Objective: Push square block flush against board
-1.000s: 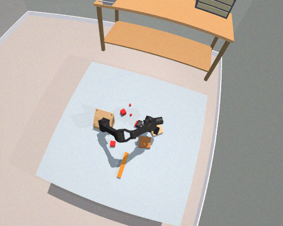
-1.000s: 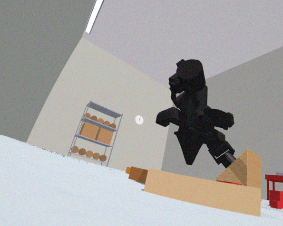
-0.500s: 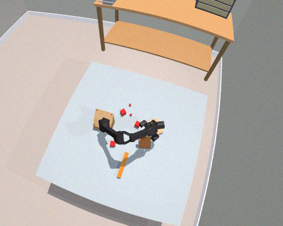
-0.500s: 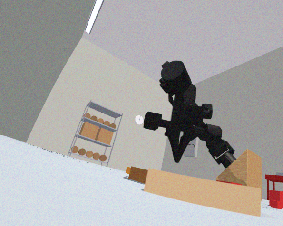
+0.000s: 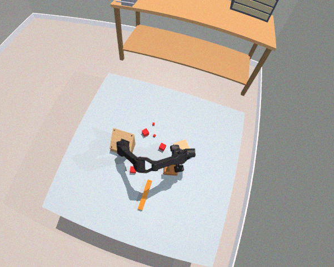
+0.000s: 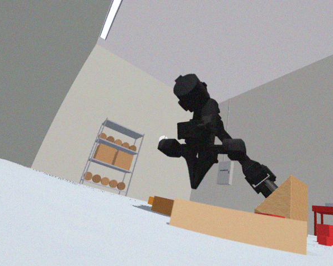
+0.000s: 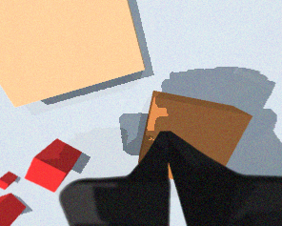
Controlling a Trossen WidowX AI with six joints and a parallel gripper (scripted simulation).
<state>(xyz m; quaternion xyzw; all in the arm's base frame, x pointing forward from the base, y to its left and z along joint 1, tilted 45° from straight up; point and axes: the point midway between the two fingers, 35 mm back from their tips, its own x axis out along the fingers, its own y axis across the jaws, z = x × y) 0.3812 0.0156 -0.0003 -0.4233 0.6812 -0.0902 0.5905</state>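
Observation:
The square brown block (image 5: 169,170) (image 6: 162,204) (image 7: 200,118) lies flat, partly under the arm in the top view. The light tan board (image 5: 183,144) (image 6: 238,226) (image 7: 62,42) lies near it. In the wrist view a gap separates them, and their facing sides are not parallel. My gripper (image 6: 193,187) (image 7: 165,135) is shut and empty. It points down and hangs above the table; in the wrist view its fingertips overlap the brown block and hide its lower part. The fingertips are hidden by the arm in the top view.
An orange bar (image 5: 145,195) (image 6: 150,200) lies apart from the brown block. Red cubes (image 5: 162,147) (image 5: 145,132) (image 5: 132,169) and two tiny red ones (image 5: 153,124) (image 5: 154,135) lie around the arm. The arm stands at a wooden box (image 5: 118,134) (image 6: 299,200).

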